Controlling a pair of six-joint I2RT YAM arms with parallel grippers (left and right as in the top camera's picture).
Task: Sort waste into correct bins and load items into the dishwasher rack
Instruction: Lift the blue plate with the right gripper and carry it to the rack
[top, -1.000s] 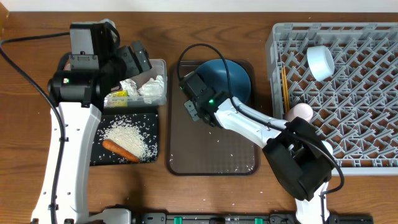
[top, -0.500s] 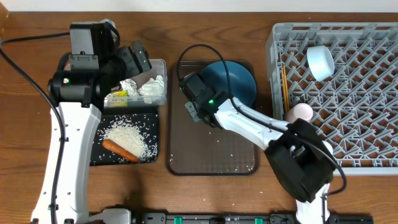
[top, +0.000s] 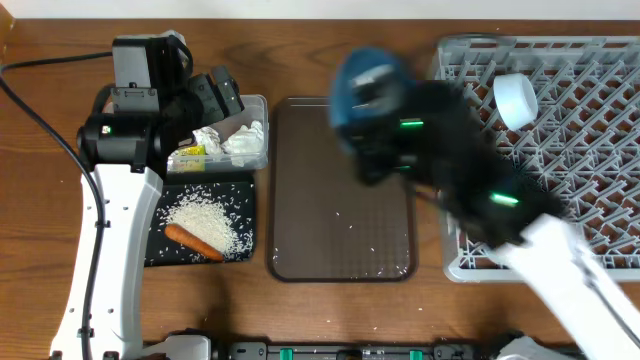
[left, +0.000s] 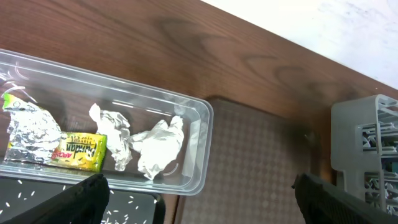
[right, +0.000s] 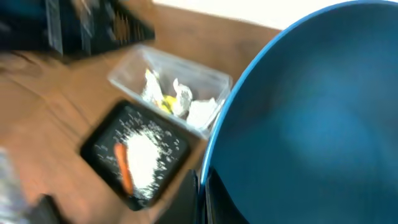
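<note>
Pinching the rim of the blue plate (top: 365, 78) with the right gripper (right: 202, 194), its jaws closed flat on the edge at about 7 o'clock of the plate in the wrist view. Holding that plate lifted clear of the desk (top: 300, 60), above the 1 o'clock corner of the brown tray (top: 340, 180) and just at 9 o'clock of the dishwasher rack (top: 590, 170). Showing from overhead only as a smear of blue and black, so not telling whether the plate is touching the rack's near wall. Spotting a few stray white grains on the brown tray, toward its 6 o'clock end.

Hanging the left gripper (left: 199, 190) wide open and gripping nothing, over the 3 o'clock end of the clear tub (left: 202, 109), with both dark fingers (left: 81, 199) framing the bottom corners of the left wrist view. Finding inside the tub the crumpled white napkins (left: 155, 146) and, at 9 o'clock of them, the yellow-green and silver wrapper (left: 56, 146).

Finding the black tray (top: 155, 250) just at 6 o'clock of the tub, well apart from the plate, carrying a heap of rice (top: 203, 220). Noting the carrot (top: 192, 240) lying along the heap's 6 o'clock edge and touching it. Noting a pale cup (top: 517, 100) lying on its side among the pegs near the rack's 11 o'clock corner.
</note>
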